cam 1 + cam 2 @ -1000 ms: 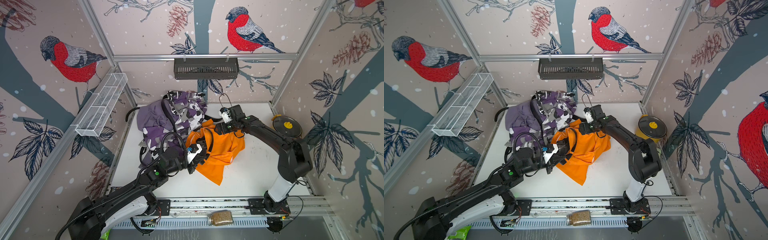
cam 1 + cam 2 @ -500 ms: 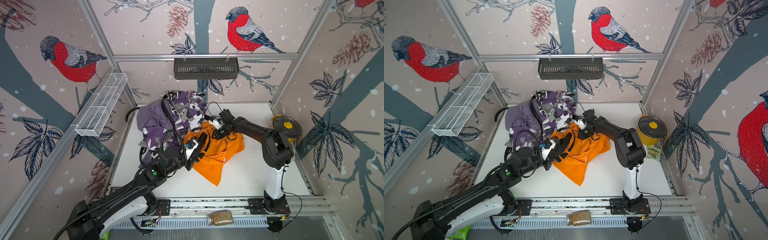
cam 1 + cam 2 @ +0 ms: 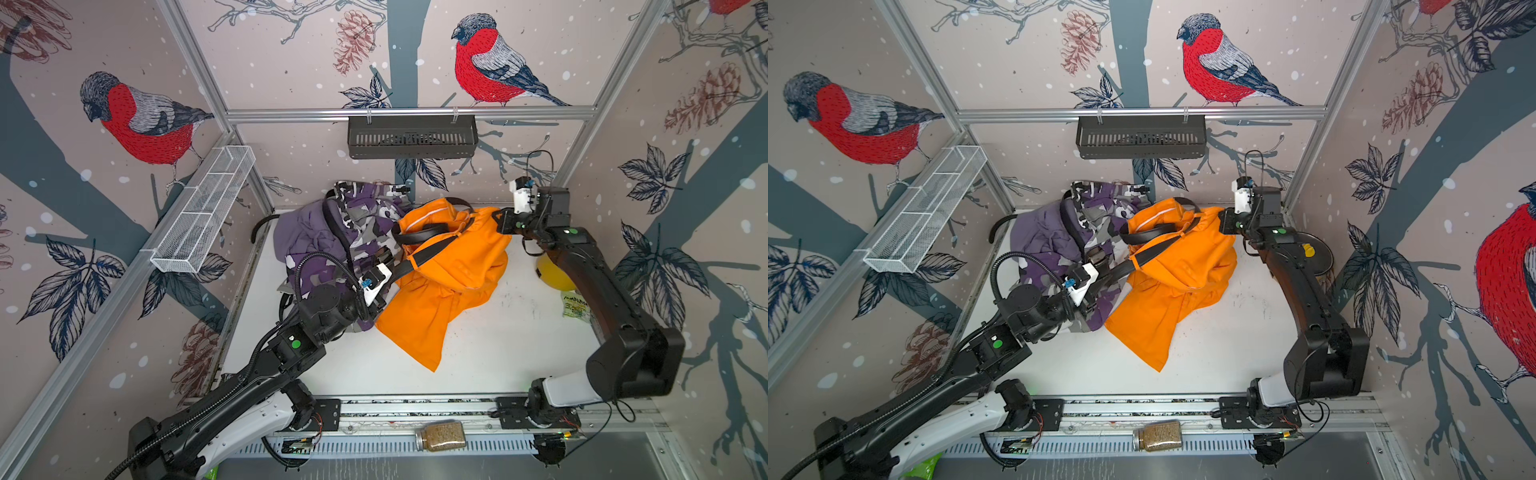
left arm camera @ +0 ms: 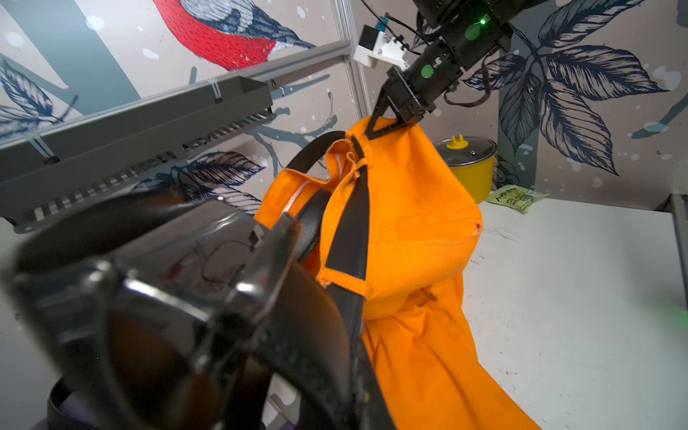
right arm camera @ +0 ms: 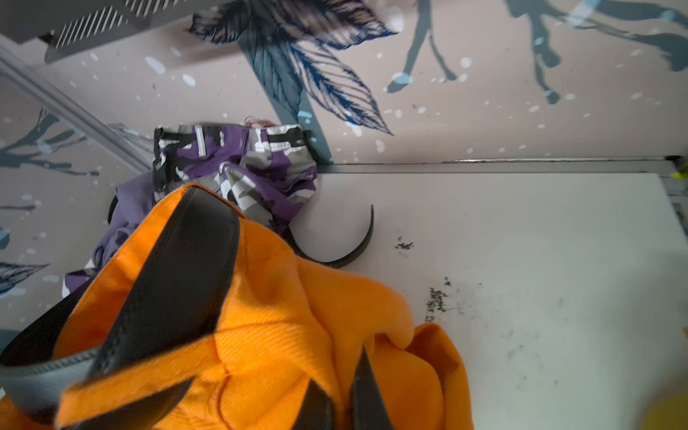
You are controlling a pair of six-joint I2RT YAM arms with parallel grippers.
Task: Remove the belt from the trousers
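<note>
The orange trousers (image 3: pixel 449 270) hang lifted by the waist over the table's middle. My right gripper (image 3: pixel 498 220) is shut on a pinch of their waistband cloth (image 5: pixel 279 335), near the back right corner, as the left wrist view (image 4: pixel 376 128) also shows. A black belt (image 3: pixel 424 232) runs through the waist loops (image 4: pixel 350 231). Its end stretches taut to my left gripper (image 3: pixel 390 270), which is shut on it by the buckle (image 4: pixel 167 298). Behind lie the camouflage trousers (image 3: pixel 365 216) and the lilac trousers (image 3: pixel 299 232), heaped at the back left.
A yellow pot (image 3: pixel 552 274) and a snack packet (image 3: pixel 575 305) sit by the right wall under my right arm. A loose black belt end (image 5: pixel 357 245) curls on the table by the camouflage trousers. A black shelf basket (image 3: pixel 411 137) and a white wire basket (image 3: pixel 203 208) hang on the walls.
My right gripper has shut on the orange waistband and carried it right and back, lifting and stretching the trousers. The left gripper kept hold of the belt and drew back a little.
</note>
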